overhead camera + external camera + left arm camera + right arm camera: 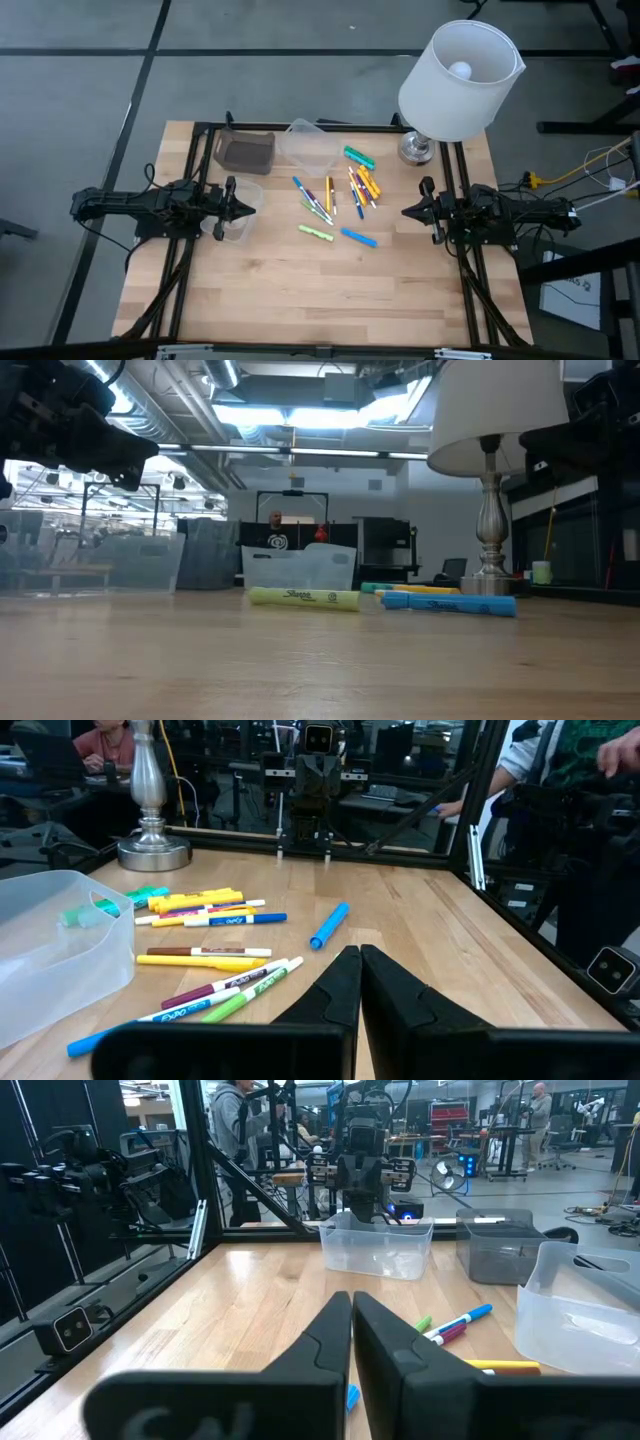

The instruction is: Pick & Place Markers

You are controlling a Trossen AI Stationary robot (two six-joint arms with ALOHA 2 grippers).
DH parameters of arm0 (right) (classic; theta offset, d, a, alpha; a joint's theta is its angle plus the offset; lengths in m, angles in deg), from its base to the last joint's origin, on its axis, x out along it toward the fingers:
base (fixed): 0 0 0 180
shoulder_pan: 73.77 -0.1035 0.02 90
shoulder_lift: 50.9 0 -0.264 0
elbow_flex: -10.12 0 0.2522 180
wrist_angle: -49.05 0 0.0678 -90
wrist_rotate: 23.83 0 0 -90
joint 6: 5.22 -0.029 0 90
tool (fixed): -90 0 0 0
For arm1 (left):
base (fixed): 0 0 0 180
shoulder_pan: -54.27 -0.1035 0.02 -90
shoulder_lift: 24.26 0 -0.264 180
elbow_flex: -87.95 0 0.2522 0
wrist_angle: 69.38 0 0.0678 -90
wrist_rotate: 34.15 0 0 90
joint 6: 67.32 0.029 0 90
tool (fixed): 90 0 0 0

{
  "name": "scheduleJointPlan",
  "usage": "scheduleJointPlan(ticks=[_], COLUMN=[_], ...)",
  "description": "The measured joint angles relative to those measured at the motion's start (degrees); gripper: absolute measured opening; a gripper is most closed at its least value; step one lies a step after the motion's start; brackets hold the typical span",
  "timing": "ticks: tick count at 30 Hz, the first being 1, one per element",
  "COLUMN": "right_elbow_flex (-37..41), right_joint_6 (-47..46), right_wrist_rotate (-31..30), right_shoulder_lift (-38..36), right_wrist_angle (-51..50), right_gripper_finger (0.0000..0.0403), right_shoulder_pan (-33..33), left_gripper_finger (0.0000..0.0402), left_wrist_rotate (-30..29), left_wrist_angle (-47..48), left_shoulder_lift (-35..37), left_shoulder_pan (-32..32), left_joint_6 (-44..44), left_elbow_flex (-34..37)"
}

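**Both arms parked, markers loose at table centre**

You have the wooden table point(300, 290) with a black frame along its edges. The largest item on it is the white-shaded lamp point(460, 70), standing at the far right corner on a silver base.

Your left arm waits at the left side of the table; the left gripper point(248, 208) has its fingers pressed together and holds nothing, its tips over a small clear container point(240, 222). Your right arm waits at the right side; the right gripper point(408, 212) is likewise closed and empty, pointing toward the centre.

Along the far edge you see a dark smoky container point(244, 152) and, just beside it, a clear container point(310, 145).

The markers point(335, 195) lie scattered on the bare wood between the two grippers, none of them in a container. A green one point(359, 157) lies farthest back near the lamp base; a cluster of orange and yellow ones point(368, 183) sits just in front of it. A light green marker point(316, 233) and a blue marker point(359, 238) lie nearest the front, apart from each other.
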Motion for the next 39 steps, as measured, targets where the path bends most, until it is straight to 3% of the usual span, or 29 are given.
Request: scheduleJointPlan(ticks=[7,14,39], right_elbow_flex=[-3.1,-18.1,-28.6], right_joint_6=[0.0,0.0,0.0], right_wrist_rotate=[0.0,0.0,-0.9], right_shoulder_lift=[0.3,4.3,28.7], right_wrist_angle=[-4.6,-30.9,-26.9], right_gripper_finger=[0.0017,0.0017,0.0017], right_shoulder_pan=[-0.5,-0.5,-0.6], left_gripper_finger=[0.0006,0.0006,0.0006], left_wrist_rotate=[0.0,0.0,0.0], left_wrist_angle=[0.0,0.0,-0.3], left_shoulder_lift=[0.0,0.0,0.0], left_shoulder_pan=[0.0,0.0,0.0], left_joint_6=[0.0,0.0,0.0], left_elbow_flex=[0.0,0.0,0.0])
